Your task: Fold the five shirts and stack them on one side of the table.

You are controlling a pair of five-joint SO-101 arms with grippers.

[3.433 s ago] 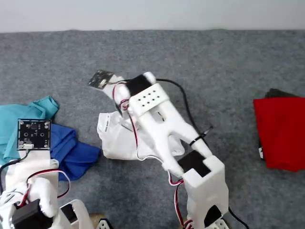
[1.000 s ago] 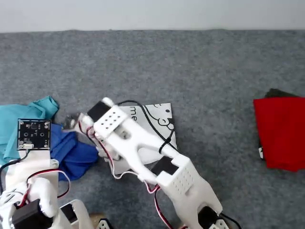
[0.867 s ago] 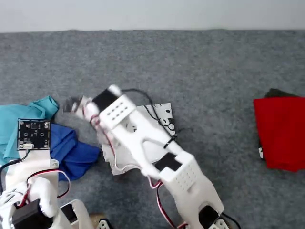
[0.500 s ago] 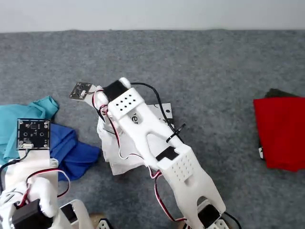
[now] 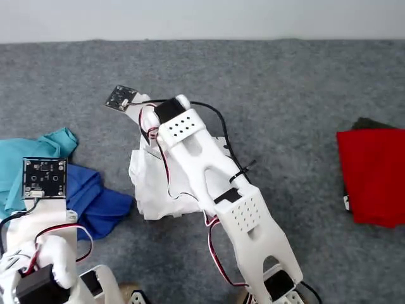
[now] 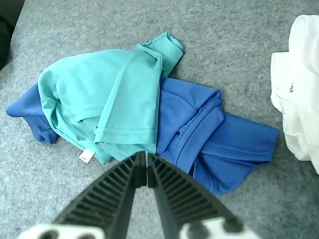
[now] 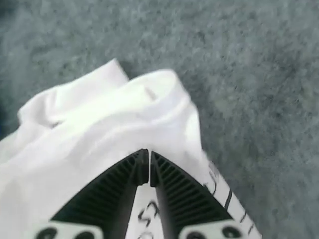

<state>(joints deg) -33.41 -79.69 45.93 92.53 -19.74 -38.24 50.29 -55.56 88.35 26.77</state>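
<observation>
Shirts lie in three places on the grey table [image 5: 297, 82]. Nearest, in the lower left of the high view, the left arm [image 5: 38, 247] rises beside the crumpled blue shirt [image 5: 104, 206]. The left gripper [image 6: 147, 164] has its fingers pressed together with nothing between them. Its tip lines up with the hem of the teal shirt [image 6: 109, 94], where that shirt lies over the blue one; the tip hangs well clear of the cloth. In the high view the teal shirt runs off the left edge of the frame, just beyond the blue one.

Left of centre, just beside the blue shirt, lies the white shirt [image 5: 149, 183], bunched and partly folded. The right arm [image 5: 215, 177] stretches from the lower middle of the frame up across it. The right gripper [image 7: 144, 155] also has its fingers closed tight against each other. Its tip is over the rolled edge of the white shirt, and no cloth shows between the fingers.

At the right edge of the frame, well apart from the others, the red shirt [image 5: 373, 177] lies folded flat. A strip of dark cloth [image 5: 370, 123] peeks out from under its far side.
</observation>
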